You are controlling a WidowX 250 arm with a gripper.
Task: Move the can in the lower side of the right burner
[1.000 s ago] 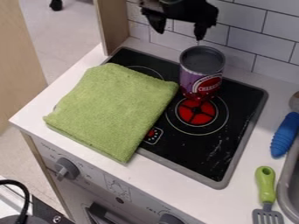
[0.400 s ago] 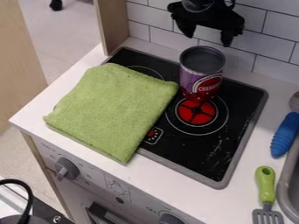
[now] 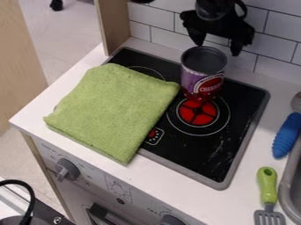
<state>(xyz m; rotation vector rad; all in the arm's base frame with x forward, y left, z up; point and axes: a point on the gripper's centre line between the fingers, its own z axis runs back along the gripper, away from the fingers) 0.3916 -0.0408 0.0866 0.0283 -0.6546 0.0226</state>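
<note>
Gripper (image 3: 217, 48) open, near upright can (image 3: 203, 78); placed, we judge, for grasp from above. Can stands at upper side of red burner (image 3: 206, 118), so we need shift toward lower side.

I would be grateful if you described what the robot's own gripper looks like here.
The gripper is black throughout, with a wide, angular body and two fingers that narrow towards their tips. A rounded black housing sits above it, and beside that curves a thin black loop, possibly a cable. I can make out no markings.
</note>
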